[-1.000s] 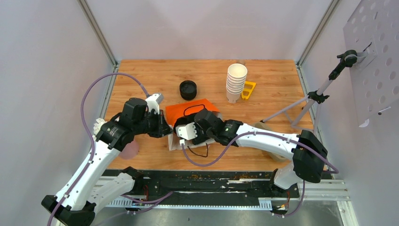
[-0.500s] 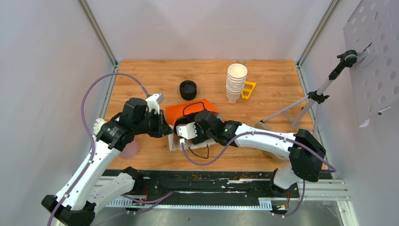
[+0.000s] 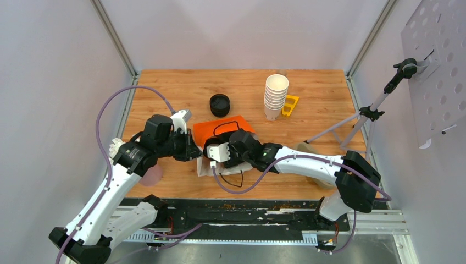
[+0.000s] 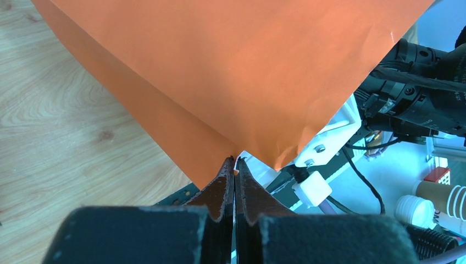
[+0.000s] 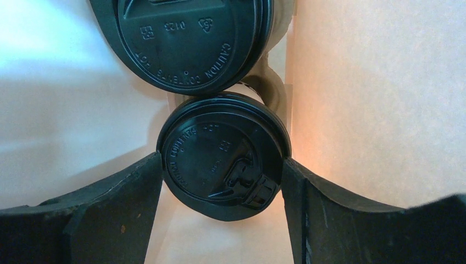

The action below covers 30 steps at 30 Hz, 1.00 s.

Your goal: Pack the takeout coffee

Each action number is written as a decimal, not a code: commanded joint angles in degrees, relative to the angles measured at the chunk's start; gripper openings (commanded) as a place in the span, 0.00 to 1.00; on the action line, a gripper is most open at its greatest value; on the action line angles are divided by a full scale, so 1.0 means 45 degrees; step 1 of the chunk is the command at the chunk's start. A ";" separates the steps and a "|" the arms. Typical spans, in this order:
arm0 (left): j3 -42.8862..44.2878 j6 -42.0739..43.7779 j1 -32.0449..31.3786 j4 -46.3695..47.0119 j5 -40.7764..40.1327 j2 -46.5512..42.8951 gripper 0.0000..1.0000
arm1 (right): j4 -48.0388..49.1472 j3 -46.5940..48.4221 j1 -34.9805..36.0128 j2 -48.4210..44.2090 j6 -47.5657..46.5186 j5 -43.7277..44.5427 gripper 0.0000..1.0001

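orange paper bag (image 3: 222, 127) lies mid-counter (image 3: 308, 93), and i have my left tool (image 4: 235, 165) pinched tight on its edge. my right tool (image 5: 222, 165) is inside the bag, jaws snug against one black-lidded cup (image 5: 220, 157), with a second lidded cup (image 5: 192, 38) just beyond it.

The top view is bright, even and sharp, with soft, short shadows on the table (image 3: 329, 93). At the left wrist the bag (image 4: 247, 71) glows saturated orange, and the corner behind it is washed bluish. The right wrist view is dim and warm, with white glare at upper left. The near lid (image 5: 222, 157) and far lid (image 5: 187, 38) show a dull sheen.
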 commanded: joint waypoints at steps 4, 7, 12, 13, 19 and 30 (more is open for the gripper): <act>-0.0135 -0.0177 0.0018 0.0367 0.0121 -0.0067 0.00 | 0.0435 -0.0411 -0.0189 0.0062 0.0516 -0.0325 0.68; -0.0117 -0.0166 0.0032 0.0340 0.0094 -0.0102 0.00 | 0.0508 -0.0560 -0.0190 0.0072 0.0625 -0.0343 0.68; -0.0135 -0.0162 0.0033 0.0325 0.0072 -0.0079 0.00 | 0.0474 -0.0579 -0.0200 0.0253 0.0619 -0.0318 0.68; -0.0135 -0.0146 0.0033 0.0313 0.0082 -0.0095 0.00 | 0.0475 -0.0557 -0.0192 0.0306 0.0636 -0.0288 0.68; -0.0317 -0.0148 0.0023 0.0359 0.0048 -0.0128 0.00 | 0.0648 -0.0577 -0.0210 0.0426 0.0809 -0.0265 0.69; -0.0219 -0.0257 0.0032 0.0419 -0.0003 -0.0064 0.00 | 0.0434 -0.0512 -0.0250 -0.0186 0.0894 -0.0292 0.76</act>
